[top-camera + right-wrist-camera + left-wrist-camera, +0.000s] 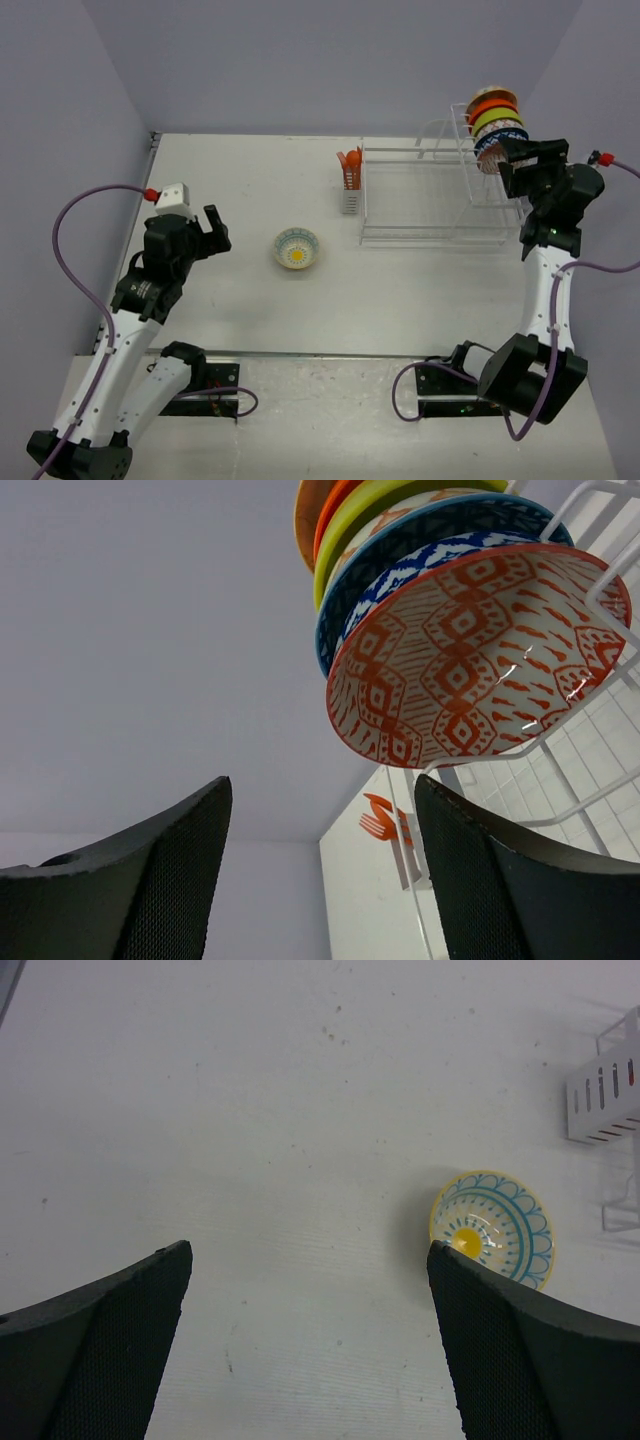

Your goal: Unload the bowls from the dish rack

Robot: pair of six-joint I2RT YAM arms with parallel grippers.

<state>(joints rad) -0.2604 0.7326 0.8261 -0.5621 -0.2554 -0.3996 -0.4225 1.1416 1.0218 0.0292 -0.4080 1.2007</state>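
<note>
Several bowls (494, 122) stand on edge in the raised slotted part of the white wire dish rack (430, 235) at the back right. In the right wrist view the nearest bowl (480, 655) has an orange pattern inside, with blue-patterned (400, 570), lime-green (375, 510) and orange ones behind it. My right gripper (503, 160) is open, just in front of and below this stack. One cream bowl with a yellow centre (297, 248) sits upright on the table, also in the left wrist view (492, 1226). My left gripper (218, 232) is open and empty, left of that bowl.
A white utensil caddy (351, 183) with orange utensils hangs on the rack's left end; it shows in the right wrist view (395, 830) and the left wrist view (603, 1095). Walls close the table on left, back and right.
</note>
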